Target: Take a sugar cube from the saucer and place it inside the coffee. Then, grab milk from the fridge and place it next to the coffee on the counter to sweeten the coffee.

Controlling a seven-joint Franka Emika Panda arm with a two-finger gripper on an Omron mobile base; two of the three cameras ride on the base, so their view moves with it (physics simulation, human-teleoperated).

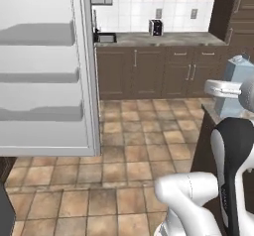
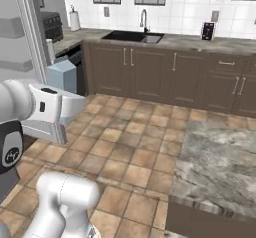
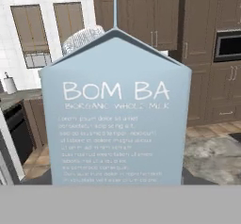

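The fingers themselves are hidden behind the milk [image 3: 115, 110] in the hand view, so whether they are clenched on it cannot be told for certain; the carton sits right against the hand, upright, its printed face turned to the camera and its gabled top pointing up. In the left base view the milk [image 1: 237, 84] stands just ahead of the white hand, off the floor and above the near corner of a dark cabinet. In the right base view the milk [image 2: 62, 77] sticks out beyond the hand, in the air over the tiled floor [image 2: 135, 147].

Behind the carton on one side stands the open fridge [image 1: 44, 71], its pale door shelves facing the room. On the other side, lower and well apart from the carton, lies the marbled worktop [image 2: 220, 157], also seen at the lower right of the hand view. Farther off, along the far wall, run dark cabinets with a sink [image 2: 134, 36] and a small toaster [image 1: 156, 27] on their top.
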